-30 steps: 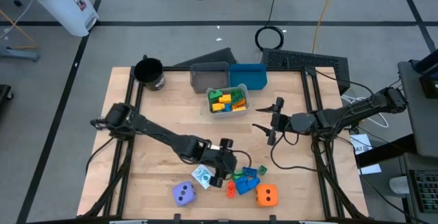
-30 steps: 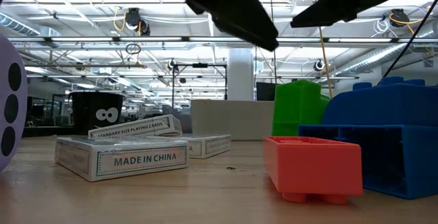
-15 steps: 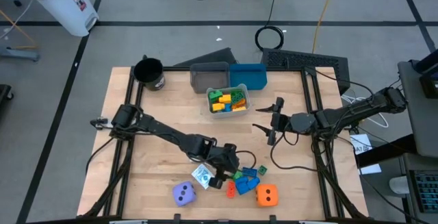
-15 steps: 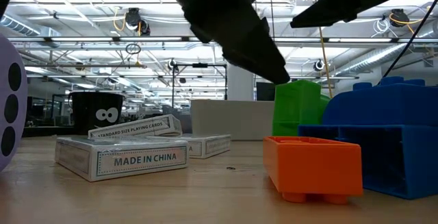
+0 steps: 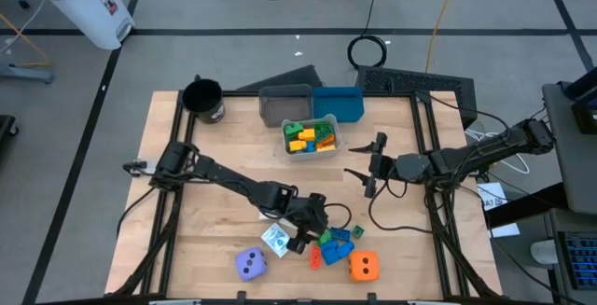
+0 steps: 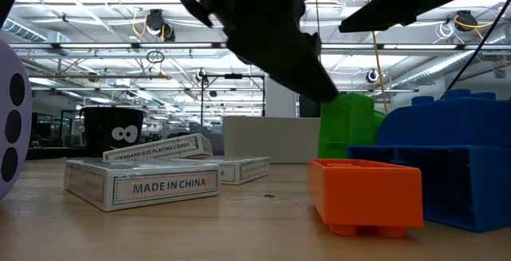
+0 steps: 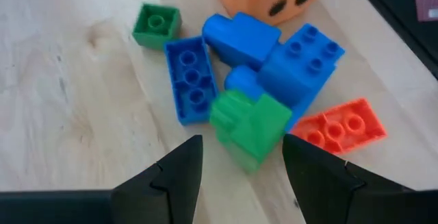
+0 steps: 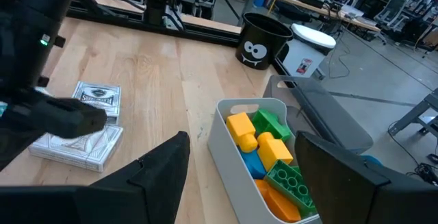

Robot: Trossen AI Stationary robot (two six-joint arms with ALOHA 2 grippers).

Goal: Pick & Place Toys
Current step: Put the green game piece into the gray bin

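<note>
Near the table's front edge lies a cluster of toys: a green block [image 7: 250, 125], blue blocks [image 7: 294, 63], a flat blue block [image 7: 188, 80], a flat orange-red block [image 7: 339, 125] and a small green block [image 7: 156, 24]. An orange die [image 5: 364, 266] lies beside them, and a purple die [image 5: 252, 265] and white cards [image 5: 275, 240] lie to their left. My left gripper [image 7: 243, 145] is open, slanting down, with one finger on either side of the green block and touching nothing. My right gripper [image 5: 366, 170] hangs open at mid-right, above the table.
A white bin [image 5: 311, 137] of yellow, green, orange and blue blocks stands at the table's far middle. A grey bin [image 5: 284, 104] and a blue bin [image 5: 338, 103] stand behind it, and a black cup [image 5: 203, 100] at the far left. Bare wood lies left of centre.
My left gripper has come down and gone a little toward the table's near right, onto the block cluster. It has also tipped further downward. Its fingers have stayed open. No toy has moved.
</note>
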